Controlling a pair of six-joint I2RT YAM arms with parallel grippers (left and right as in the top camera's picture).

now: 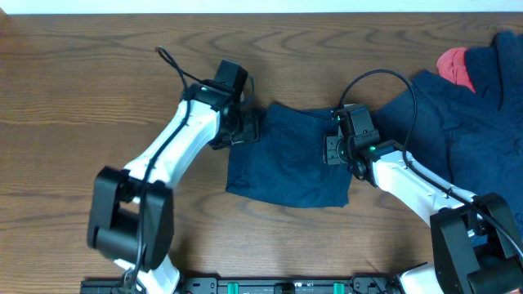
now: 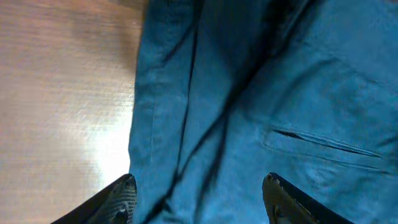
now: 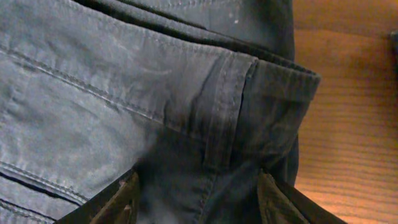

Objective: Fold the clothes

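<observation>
Overhead: 1 pair of navy shorts point(image 1: 286, 159), folded to a rough rectangle, lies mid-table with its long axis left-right. The left gripper point(image 1: 248, 127) sits at its far-left corner and the right gripper point(image 1: 330, 149) at its right edge, so each arm is nearest its own end. The pile of other clothes point(image 1: 478, 106), with the pink-red piece point(image 1: 454, 67), lies far right, nearer the right arm.

Left wrist: 2 fingers point(image 2: 121, 198) spread wide, fabric flat under the gap, nothing pinched. Bare table point(image 2: 56, 93) to the left.

Right wrist: 2 fingers point(image 3: 121, 199) likewise spread over the shorts' stitched edge, no grip seen.

Judgement: a next fold would cross the long axis, and both jaws must first close on their edges.
</observation>
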